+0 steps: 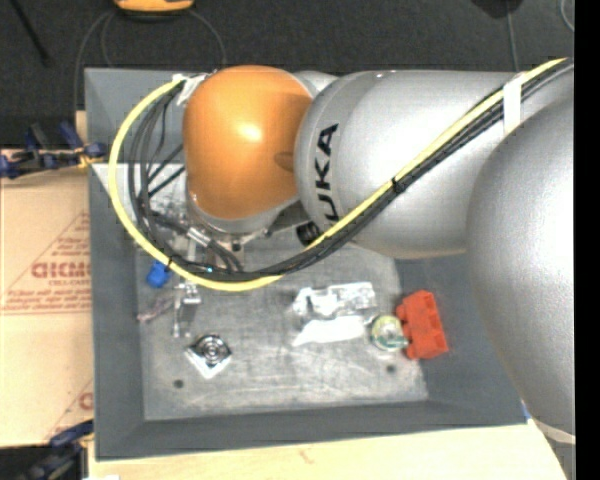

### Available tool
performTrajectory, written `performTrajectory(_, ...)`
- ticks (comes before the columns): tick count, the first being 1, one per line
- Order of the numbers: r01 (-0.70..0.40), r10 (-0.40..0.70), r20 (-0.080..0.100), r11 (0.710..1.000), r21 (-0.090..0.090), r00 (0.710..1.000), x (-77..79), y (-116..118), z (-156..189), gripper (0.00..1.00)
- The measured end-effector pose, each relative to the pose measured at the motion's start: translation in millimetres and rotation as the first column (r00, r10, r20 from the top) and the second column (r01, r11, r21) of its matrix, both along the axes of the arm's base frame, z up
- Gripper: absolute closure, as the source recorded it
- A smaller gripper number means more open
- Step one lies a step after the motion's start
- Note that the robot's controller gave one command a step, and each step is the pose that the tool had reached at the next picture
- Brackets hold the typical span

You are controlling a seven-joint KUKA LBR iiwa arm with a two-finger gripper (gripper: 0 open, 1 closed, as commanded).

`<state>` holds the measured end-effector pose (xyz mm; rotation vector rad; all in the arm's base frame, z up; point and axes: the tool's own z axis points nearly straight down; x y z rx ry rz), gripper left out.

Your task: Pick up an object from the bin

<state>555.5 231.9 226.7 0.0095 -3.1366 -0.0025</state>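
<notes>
My gripper (184, 306) comes down from under the orange wrist cover into the left part of the bin. Just below it on the bin floor lies a small square silver metal piece (209, 354) with a round centre. A small blue thing (158, 275) sits close to the gripper's upper left, partly hidden by the cables. I see nothing held in the gripper.
A crumpled clear plastic packet (331, 310) lies in the middle of the bin. To its right are a small pale green ball (385, 334) and a red toy brick (423, 323). The arm and its orange cover hide the bin's upper half.
</notes>
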Motion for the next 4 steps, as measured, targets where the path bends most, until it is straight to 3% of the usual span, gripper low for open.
performTrajectory(1,-0.109,0.109,0.015,0.994,0.0,0.994,27.3,-34,-156,0.0)
performTrajectory(2,-0.049,0.049,0.005,0.999,-0.001,0.999,-2.3,-90,-148,0.0)
performTrajectory(3,-0.05,0.05,0.013,0.999,0.004,0.999,-0.2,-86,-146,1.0)
performTrajectory(4,-0.083,0.083,0.016,0.997,-0.003,0.996,7.0,-106,-47,1.0)
